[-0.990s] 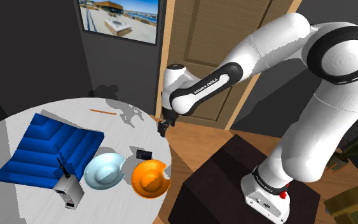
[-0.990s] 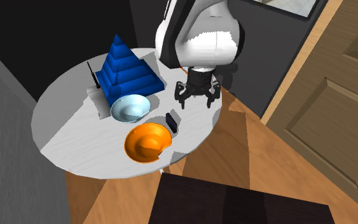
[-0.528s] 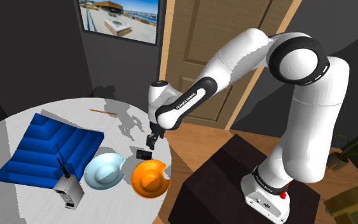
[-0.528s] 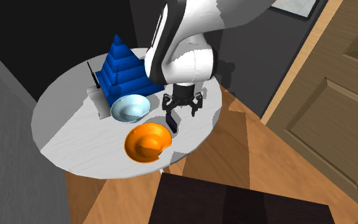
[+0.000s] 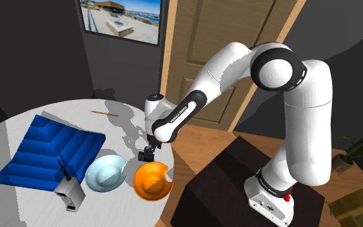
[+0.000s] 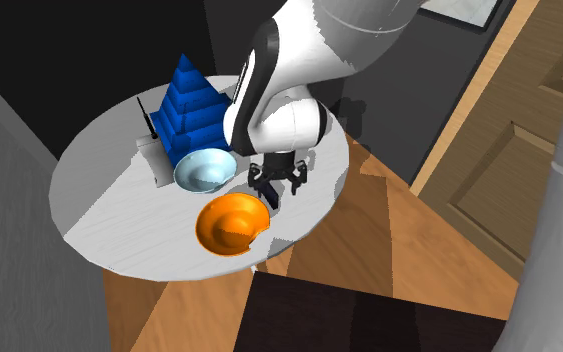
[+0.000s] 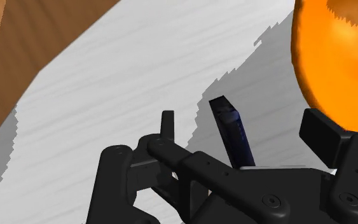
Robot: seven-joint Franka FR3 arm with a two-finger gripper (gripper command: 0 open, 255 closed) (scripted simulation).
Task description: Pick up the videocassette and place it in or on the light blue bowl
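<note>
The videocassette (image 7: 233, 135) is a thin dark slab standing on its edge on the round white table (image 5: 57, 116), beside the orange bowl (image 5: 153, 181). My gripper (image 5: 147, 153) is low over it and open. In the wrist view the gripper (image 7: 244, 130) straddles the cassette, with one fingertip (image 7: 166, 122) and the other (image 7: 320, 132) apart on either side and neither touching it. The light blue bowl (image 5: 106, 173) sits on the far side of the orange bowl from the table edge, seen as light blue bowl (image 6: 205, 170) in the second exterior view.
A blue stepped pyramid (image 5: 48, 148) lies behind the bowls. A small grey device with an antenna (image 5: 68, 191) stands by the light blue bowl. A thin pencil (image 5: 102, 113) lies toward the back. The table edge and wooden floor (image 6: 369, 240) are close to the cassette.
The arm has swung toward the shoulder view's left and come down from above the table edge; the open gripper now sits around the cassette. Nothing on the table moved.
</note>
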